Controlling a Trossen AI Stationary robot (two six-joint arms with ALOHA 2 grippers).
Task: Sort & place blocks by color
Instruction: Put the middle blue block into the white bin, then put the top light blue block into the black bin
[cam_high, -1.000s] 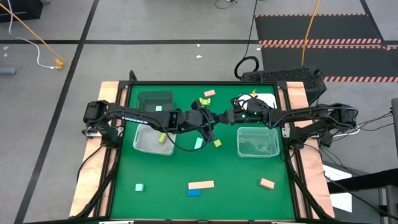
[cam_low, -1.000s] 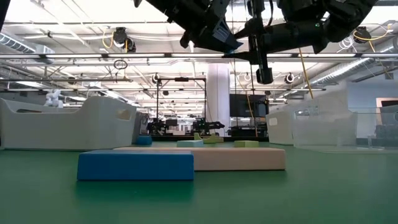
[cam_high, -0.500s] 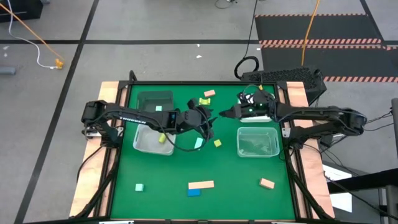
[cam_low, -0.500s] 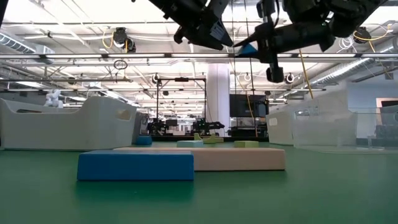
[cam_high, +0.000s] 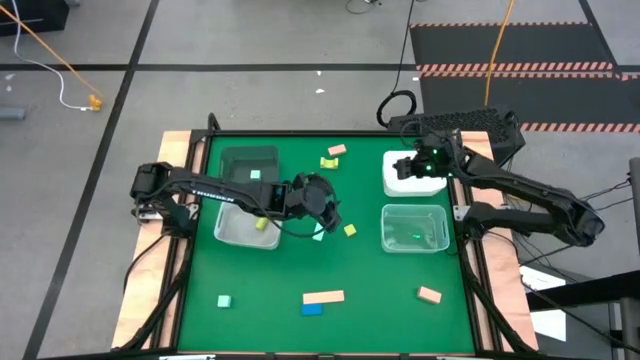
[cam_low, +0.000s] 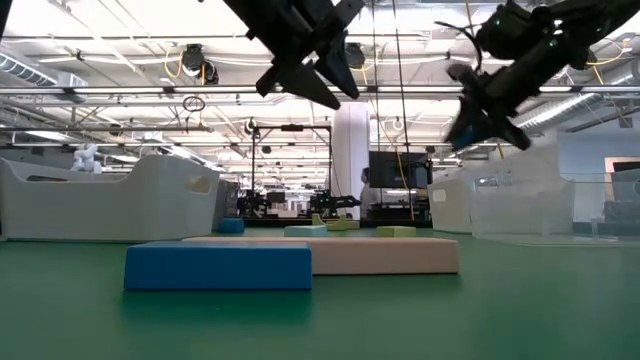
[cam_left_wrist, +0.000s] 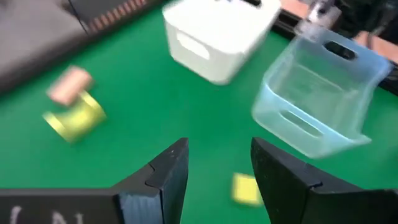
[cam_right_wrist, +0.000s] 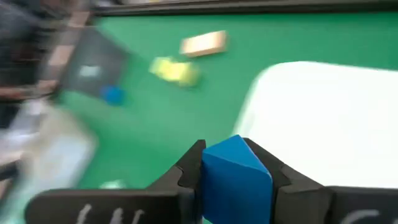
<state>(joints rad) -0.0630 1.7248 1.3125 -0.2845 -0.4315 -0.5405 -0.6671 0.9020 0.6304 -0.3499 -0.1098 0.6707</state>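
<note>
Right claw (cam_right_wrist: 235, 180): clamped on a blue block (cam_right_wrist: 236, 174); held above the white bin (cam_high: 414, 172) at the desk's far right.
Left claw (cam_left_wrist: 219, 171): fingers apart at a middling gap, nothing between them; raised over the middle of the desk (cam_high: 370, 300).
Yellow-green blocks: one (cam_high: 350, 230) just beside the left claw, one (cam_high: 329, 162) at the far edge, one (cam_high: 262, 224) in the left clear bin (cam_high: 246, 226).
Tan-orange blocks: small one (cam_high: 337, 150) at the far edge, touching or nearly touching the yellow-green one; bar (cam_high: 323, 297) at the near edge; one (cam_high: 430, 294) near right.
Blue bar (cam_high: 312, 309): against the tan bar's near side.
Mint green blocks: one (cam_high: 225, 300) near left; one (cam_high: 255, 174) in the dark grey bin (cam_high: 250, 163).
Right clear bin (cam_high: 414, 228): just nearer than the white bin.
</note>
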